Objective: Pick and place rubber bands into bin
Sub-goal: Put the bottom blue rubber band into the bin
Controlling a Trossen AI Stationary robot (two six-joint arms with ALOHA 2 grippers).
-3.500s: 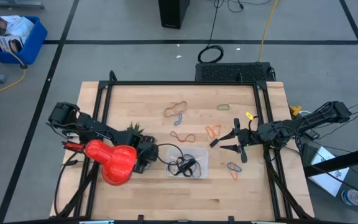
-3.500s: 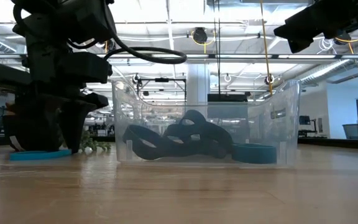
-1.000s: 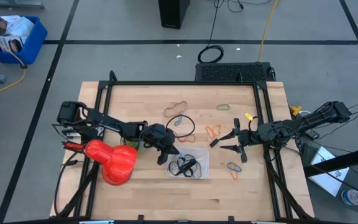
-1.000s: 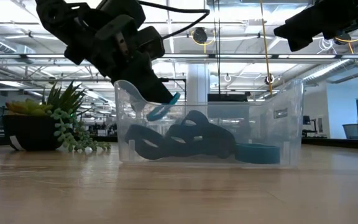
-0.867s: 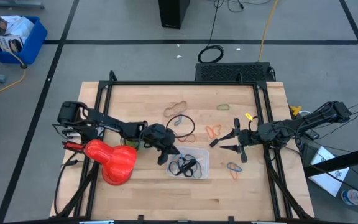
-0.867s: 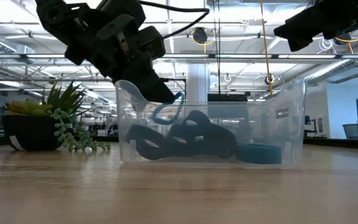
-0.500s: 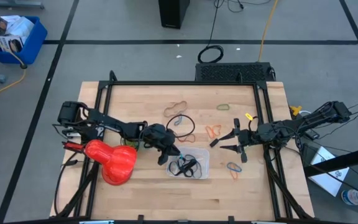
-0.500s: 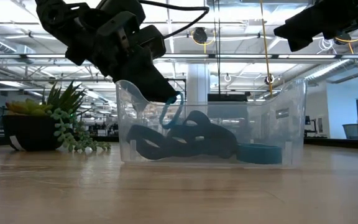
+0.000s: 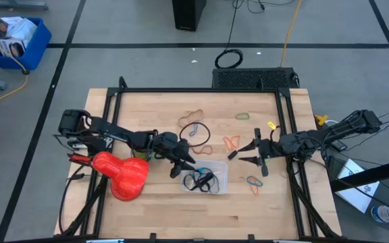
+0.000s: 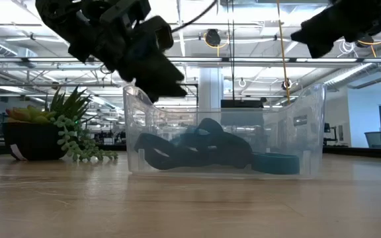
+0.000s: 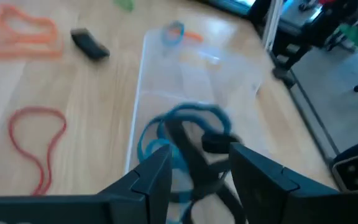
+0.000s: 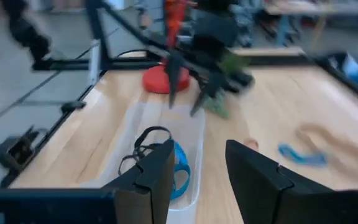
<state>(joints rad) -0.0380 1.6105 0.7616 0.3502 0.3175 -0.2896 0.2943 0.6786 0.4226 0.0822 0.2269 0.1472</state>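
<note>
The clear bin (image 9: 220,169) stands at the table's middle near side and holds black rubber bands (image 9: 200,179) and a blue one (image 11: 188,115). They also show through its wall in the low view (image 10: 197,149). My left gripper (image 9: 180,166) hangs open and empty just above the bin's left end (image 10: 137,99). My right gripper (image 9: 247,154) is open and empty above the table right of the bin. Loose bands lie flat on the wood: tan (image 9: 193,116), black (image 9: 199,136), red (image 9: 198,149), orange (image 9: 231,142), green (image 9: 242,116), and blue and orange (image 9: 253,182).
A red pear-shaped object (image 9: 123,174) and a small potted plant (image 9: 145,143) sit left of the bin under my left arm. The black frame rails (image 9: 113,108) run along the table's sides. Bare wood lies along the near edge.
My left gripper held a blue band hanging over the bin's left end, lowered it and let go. The band now lies in the bin with the black ones. The gripper has risen a little above the rim. My right arm has kept still.
</note>
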